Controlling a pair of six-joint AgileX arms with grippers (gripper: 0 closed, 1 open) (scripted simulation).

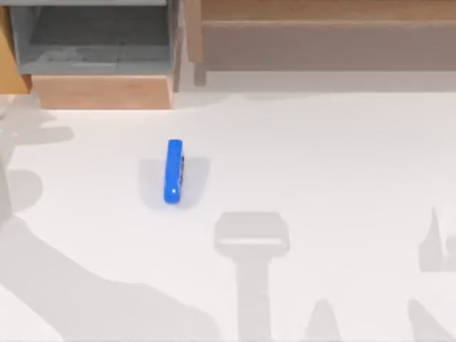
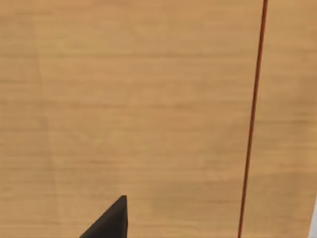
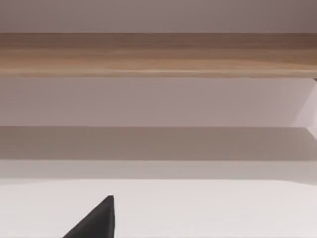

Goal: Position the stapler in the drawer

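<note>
The smooth, rounded blue stapler (image 1: 174, 171) is being left lying on the white surface (image 1: 320, 157), apart from the grey-walled, tan-fronted drawer (image 1: 100, 91). Neither hand holds anything.

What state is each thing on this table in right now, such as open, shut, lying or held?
Drawer: pulled open, grey inside bare.
Stapler: lying on the white table, in front of the drawer, apart from it, not held.
Shelf unit: standing along the table's far edge, right of the drawer.
</note>
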